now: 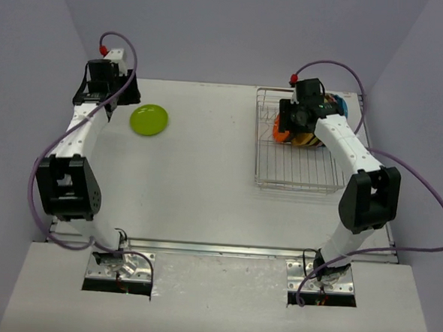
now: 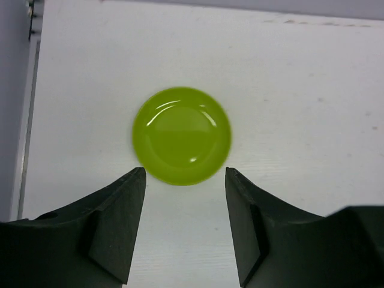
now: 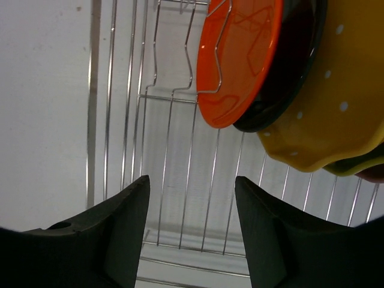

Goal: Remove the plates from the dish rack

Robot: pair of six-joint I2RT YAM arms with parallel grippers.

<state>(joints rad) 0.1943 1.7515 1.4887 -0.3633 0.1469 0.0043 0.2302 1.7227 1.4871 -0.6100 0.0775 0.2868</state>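
Observation:
A lime green plate [image 1: 149,119] lies flat on the table at the far left. My left gripper [image 1: 114,103] hangs just left of it. In the left wrist view the green plate [image 2: 182,135] lies just beyond the gripper [image 2: 185,174], which is open and empty. The wire dish rack [image 1: 296,174] stands at the right. It holds an orange plate [image 3: 240,60], a black plate [image 3: 282,90] and a yellow plate [image 3: 336,108], leaning together. My right gripper [image 3: 192,180] hovers open over the rack's grid base [image 3: 174,150], just short of the orange plate, touching nothing.
A teal plate [image 1: 343,107] shows at the rack's far right end behind the right arm [image 1: 342,154]. Grey walls close in the table on three sides. The rack's rim wire [image 3: 94,102] runs along the left of the right wrist view.

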